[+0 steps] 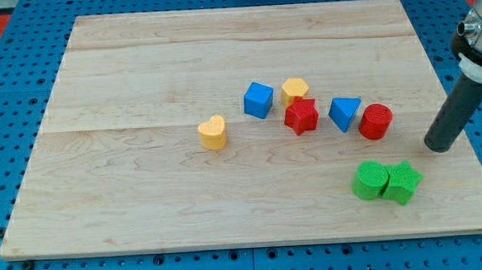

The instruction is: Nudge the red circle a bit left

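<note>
- Tip status: my tip is resting on the wooden board near its right edge; it is a bare rod end with no jaws, so it is holding nothing.
- I am seeing the tip standing to the view's right of the red circle, slightly lower in the view, with a clear strip of board between them; no contact is showing.
- I am locating the red circle in the right half of the board, at about mid-height, standing flat on its base.
- I am reading the blue triangle as sitting just beside the red circle on its left; whether the two are touching, I cannot tell.
- I am finding the red star further left of the triangle, near it but apart.
- I am noting the yellow hexagon lying just above the red star, and the blue cube sitting to the hexagon's left.
- I am seeing the yellow heart lying alone, well to the left of the cluster.
- I am observing the green circle and the green star sitting side by side and touching, below the red circle, toward the view's bottom right.
- I am seeing the board lying on a blue perforated table.
</note>
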